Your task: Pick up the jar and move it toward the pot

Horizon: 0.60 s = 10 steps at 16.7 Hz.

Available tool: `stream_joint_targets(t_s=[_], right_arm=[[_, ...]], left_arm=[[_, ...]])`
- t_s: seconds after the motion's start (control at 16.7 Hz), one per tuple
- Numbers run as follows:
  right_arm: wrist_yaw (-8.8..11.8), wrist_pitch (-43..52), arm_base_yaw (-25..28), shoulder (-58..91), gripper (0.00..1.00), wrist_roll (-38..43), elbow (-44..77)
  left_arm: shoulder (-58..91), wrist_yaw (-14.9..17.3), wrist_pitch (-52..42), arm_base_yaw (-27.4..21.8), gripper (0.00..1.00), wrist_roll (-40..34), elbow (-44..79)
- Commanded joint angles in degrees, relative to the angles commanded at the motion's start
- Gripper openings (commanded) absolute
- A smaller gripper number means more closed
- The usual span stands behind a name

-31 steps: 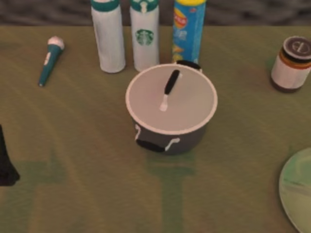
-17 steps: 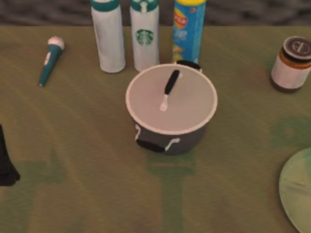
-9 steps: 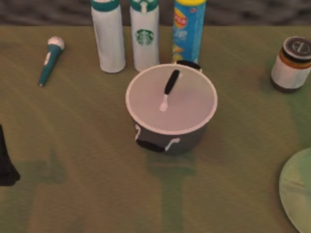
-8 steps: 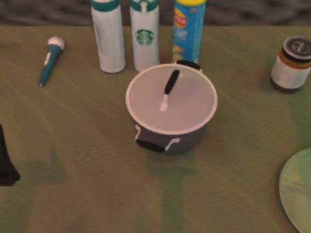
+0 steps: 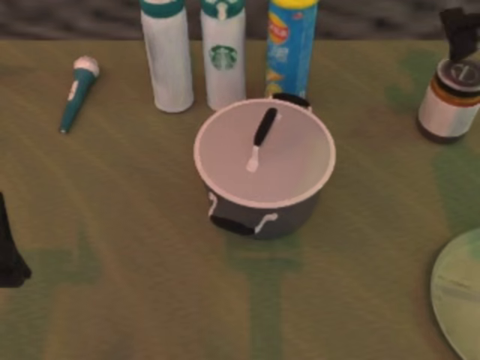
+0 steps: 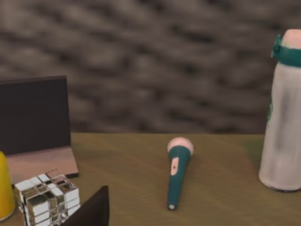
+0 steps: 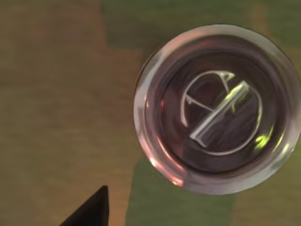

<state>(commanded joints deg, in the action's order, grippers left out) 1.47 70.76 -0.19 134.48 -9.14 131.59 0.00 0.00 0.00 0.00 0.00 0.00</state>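
Olive-green table [image 5: 112, 225] under a dark mottled back wall, seen from above

Near the middle, large grey pot [image 5: 262, 169], pale white-rimmed lid on, black-and-white handle on top, black side handles front and back

At the lower right edge, part of a green plate [image 5: 459, 296]

Along the far edge, two tall white bottles [image 5: 166, 56] side by side, then a blue-yellow chips can [image 5: 291, 46] just behind the pot

Far right, well apart from the pot, upright on the table: jar [image 5: 450, 99], dark lid, orange band, white label

Directly above the jar, right gripper [image 5: 459, 28], dark, hanging over the lid; lid filling much of the right wrist view [image 7: 214, 108]; released or clenched, cannot tell

At the left edge, left gripper [image 5: 7, 251], parked low, grip state likewise impossible to tell

Far left, lying flat, a teal microphone [image 5: 77, 94]

In the left wrist view only: a dark laptop [image 6: 33, 122], a mirrored cube [image 6: 47, 197] in front of it
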Motion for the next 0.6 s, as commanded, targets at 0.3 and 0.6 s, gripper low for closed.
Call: stream_joint_targets(t_s=[0.3, 0.6], right_arm=[[0.25, 4.75, 0.43, 13.23, 1.00, -1.50, 13.22], [0.27, 5.10, 0.48, 14.36, 1.00, -1.65, 14.38]], left_arm=[[0.00, 0.00, 0.00, 0.00, 1.00, 0.00, 0.00], [0.00, 0.00, 0.00, 0.00, 1.00, 0.00, 0.00]])
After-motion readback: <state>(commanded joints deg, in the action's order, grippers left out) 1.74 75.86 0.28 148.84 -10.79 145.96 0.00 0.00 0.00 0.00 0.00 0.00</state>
